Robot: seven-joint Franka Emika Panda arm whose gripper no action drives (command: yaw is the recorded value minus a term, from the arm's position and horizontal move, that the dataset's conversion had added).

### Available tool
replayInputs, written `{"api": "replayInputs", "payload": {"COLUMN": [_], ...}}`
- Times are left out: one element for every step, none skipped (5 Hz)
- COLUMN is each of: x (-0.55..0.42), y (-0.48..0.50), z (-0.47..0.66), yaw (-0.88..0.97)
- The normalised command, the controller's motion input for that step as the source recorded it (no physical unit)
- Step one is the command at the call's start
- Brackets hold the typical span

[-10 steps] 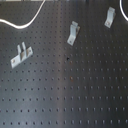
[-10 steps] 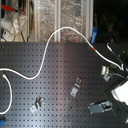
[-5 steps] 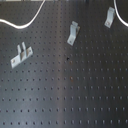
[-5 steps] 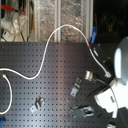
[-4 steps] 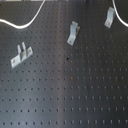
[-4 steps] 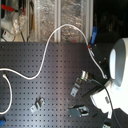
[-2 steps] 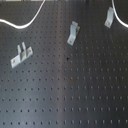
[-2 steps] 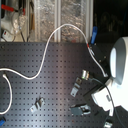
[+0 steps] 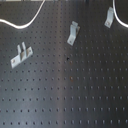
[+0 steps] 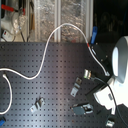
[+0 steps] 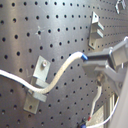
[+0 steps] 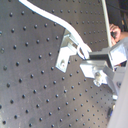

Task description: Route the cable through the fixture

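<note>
The white cable runs in smooth curves over the black pegboard, and it shows in the first exterior view at the top. The fixture, the smallest slanted clip, stands at the first exterior view's top right and at the second exterior view's centre right. My gripper is out of the first exterior view. In both wrist views it is shut on the cable partway along its length. The cable crosses a metal clip; I cannot tell which clip or whether they touch.
A wide two-pronged bracket and a larger bent strip stand on the pegboard. The white arm fills the second exterior view's right. Shelves and clutter lie behind the board.
The arm has come in from the second exterior view's right toward the clips, bringing the cable; it has moved level in the last second. The first exterior view is unchanged but for the cable at its top right, which has shifted.
</note>
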Motion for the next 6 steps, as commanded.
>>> {"api": "replayInputs", "payload": {"x": [0.004, -0.058, -0.117, -0.123, -0.091, -0.091], "y": [0.003, -0.036, -0.070, 0.061, 0.140, 0.143], "z": [0.38, 0.33, 0.32, 0.04, -0.32, -0.38], "yaw": [0.00, 0.00, 0.01, 0.19, 0.38, 0.37]}}
